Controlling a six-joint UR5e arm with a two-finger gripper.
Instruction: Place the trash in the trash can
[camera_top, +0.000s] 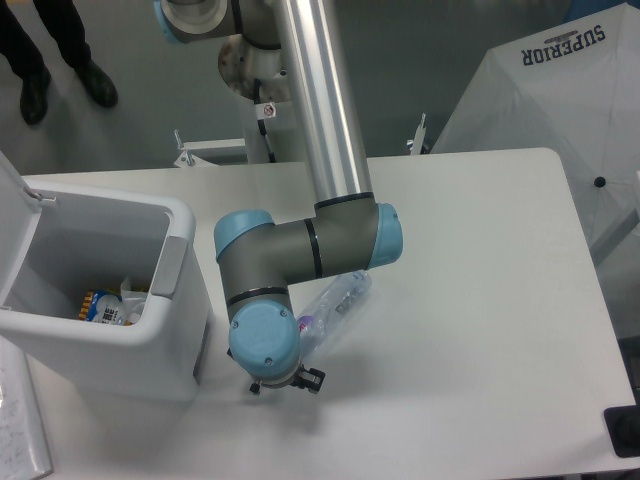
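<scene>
Camera view: your gripper (285, 383), finger state hidden beneath the wrist, hangs near the clear plastic bottle (335, 305) lying right of the open white bin (170, 215); next, grasp it.

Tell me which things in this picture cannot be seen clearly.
- Claw: the arm's wrist covers it from the fixed camera; open or shut is unclear.
- Clear plastic bottle: its lower end is behind the wrist.
- Trash can: the picture's left edge cuts it off, and its wall hides some contents.
</scene>
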